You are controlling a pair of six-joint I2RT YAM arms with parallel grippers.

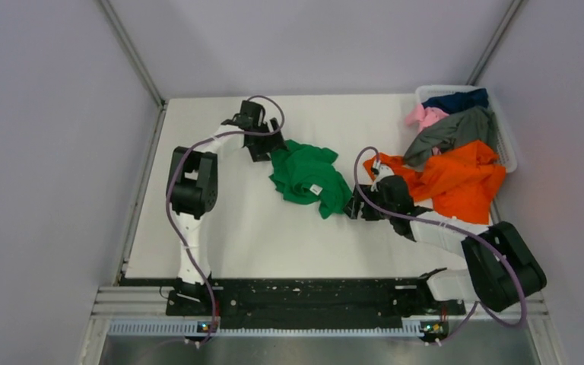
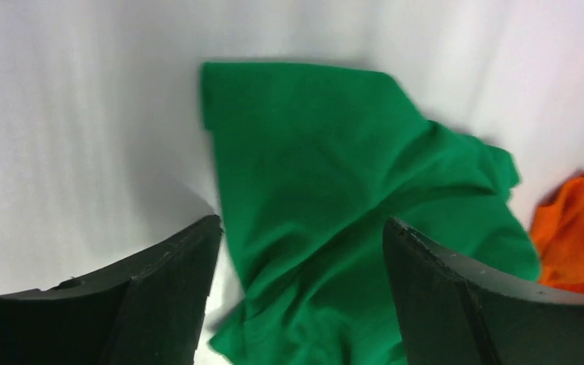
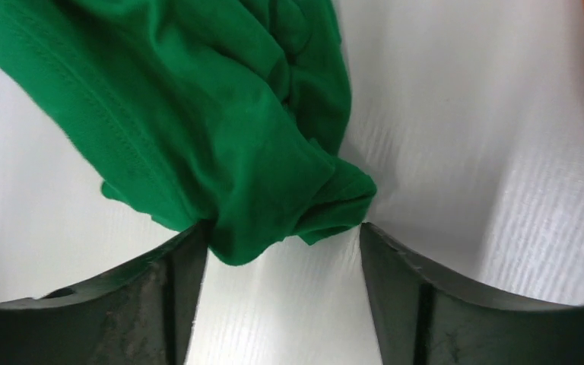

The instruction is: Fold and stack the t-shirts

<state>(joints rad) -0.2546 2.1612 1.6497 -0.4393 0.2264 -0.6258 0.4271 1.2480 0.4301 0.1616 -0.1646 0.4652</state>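
"Where is the green t-shirt?"

"In a messy bunch on the tabletop, well to the left of the white basket. The orange t-shirt spills out of the basket's front. The grey t-shirt, navy t-shirt and pink t-shirt are piled inside."

"Do the tools have it?"

"No. The left tool is spread wide over the side of the green shirt farthest from the basket, and it pinches nothing. The right tool is wide too, at the corner nearest the basket. A lump of cloth sits between its fingers, but they are not squeezing it."

"What could go wrong?"

"I think the right one could grab that fat lump, not one edge. Then a pull would drag the whole bunch, not spread it flat. It is also close to the orange shirt and might catch that."
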